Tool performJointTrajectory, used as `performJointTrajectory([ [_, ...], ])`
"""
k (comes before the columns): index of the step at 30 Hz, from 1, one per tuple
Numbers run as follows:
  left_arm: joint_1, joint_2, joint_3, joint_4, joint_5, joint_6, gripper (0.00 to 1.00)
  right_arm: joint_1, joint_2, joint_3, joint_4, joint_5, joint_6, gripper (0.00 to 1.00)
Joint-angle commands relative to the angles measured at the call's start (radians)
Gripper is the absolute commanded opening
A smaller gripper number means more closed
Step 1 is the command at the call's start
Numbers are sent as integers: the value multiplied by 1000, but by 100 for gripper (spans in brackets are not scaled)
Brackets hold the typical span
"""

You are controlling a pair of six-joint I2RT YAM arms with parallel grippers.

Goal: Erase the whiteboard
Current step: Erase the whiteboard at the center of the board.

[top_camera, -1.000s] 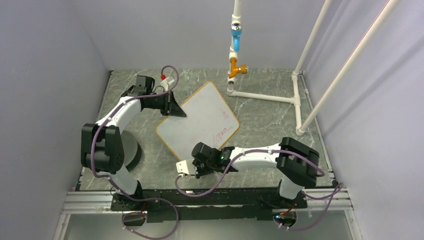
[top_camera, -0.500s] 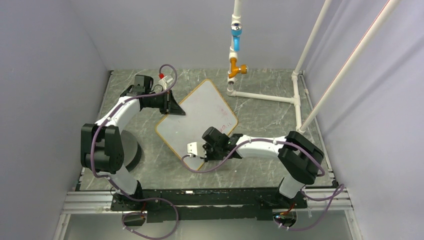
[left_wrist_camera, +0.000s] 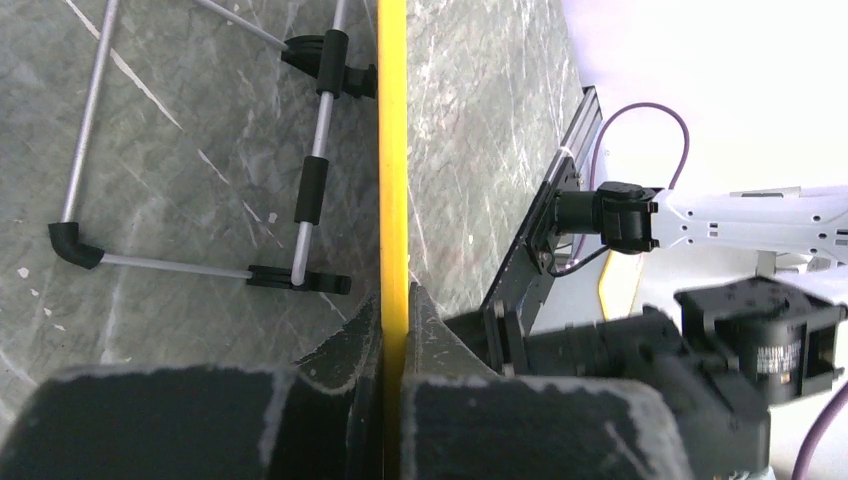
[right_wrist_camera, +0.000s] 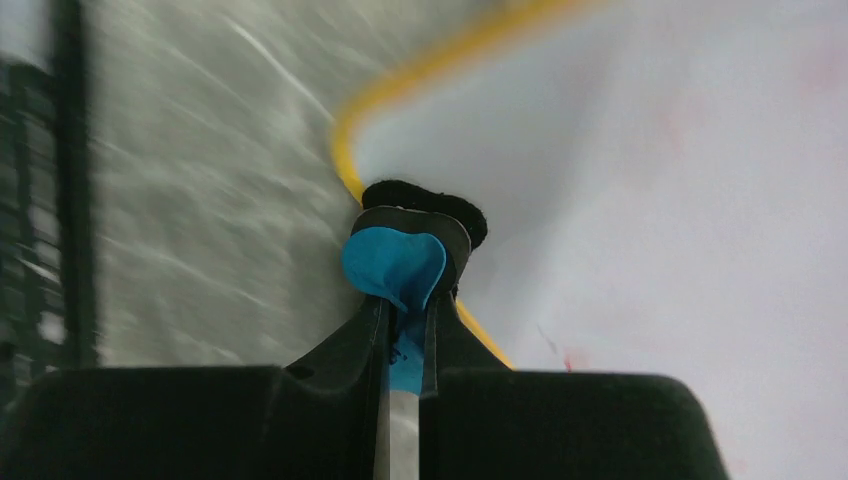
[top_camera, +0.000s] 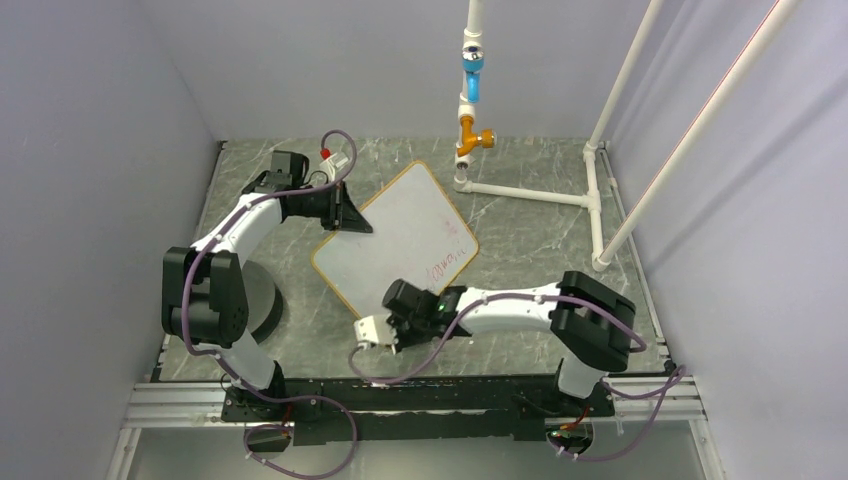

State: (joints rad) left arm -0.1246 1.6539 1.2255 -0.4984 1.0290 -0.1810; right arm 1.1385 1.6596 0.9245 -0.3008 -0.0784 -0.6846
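**Eraser at the board's near corner, left arm clamped on the frame**

Closest to me, the right gripper (right_wrist_camera: 403, 322) is closed tight on the small blue eraser (right_wrist_camera: 393, 265). Its black felt end sits at the near corner of the whiteboard (top_camera: 400, 235), right where the yellow frame (right_wrist_camera: 345, 150) curves round. The right wrist view is smeared with blur, so I cannot tell whether the felt is pressing on the white surface or on the frame itself. From above, the right arm reaches leftward across the front of the grey marbled table (top_camera: 520, 240).

The whiteboard lies turned like a diamond in the middle of the table. Red writing (top_camera: 447, 262) shows near its right-hand corner; the rest of the face looks white from above.

Further out, the left gripper (left_wrist_camera: 392, 310) is pinched shut on the board's far-left edge, with a finger on either side of the thin yellow rim. In the left wrist view a wire stand (left_wrist_camera: 312, 170) with black clips shows beside that edge.

At the back right stands a white pipe frame (top_camera: 530, 192), well apart from the board, carrying an orange fitting (top_camera: 470, 135) and a blue one (top_camera: 471, 75) above it.
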Motion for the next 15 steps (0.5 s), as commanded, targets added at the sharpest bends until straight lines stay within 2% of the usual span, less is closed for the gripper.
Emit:
performJointTrajectory([
  [1, -18, -28, 5, 21, 134, 7, 0, 98, 57, 105, 15, -40, 25, 0],
  [6, -18, -29, 3, 14, 135, 15, 0, 80, 97, 121, 26, 41, 49, 0],
  [10, -21, -29, 2, 15, 136, 15, 0, -83, 38, 95, 17, 10, 69, 0],
  [15, -28, -23, 8, 8, 141, 20, 0, -274, -26, 27, 62, 32, 17, 0],
])
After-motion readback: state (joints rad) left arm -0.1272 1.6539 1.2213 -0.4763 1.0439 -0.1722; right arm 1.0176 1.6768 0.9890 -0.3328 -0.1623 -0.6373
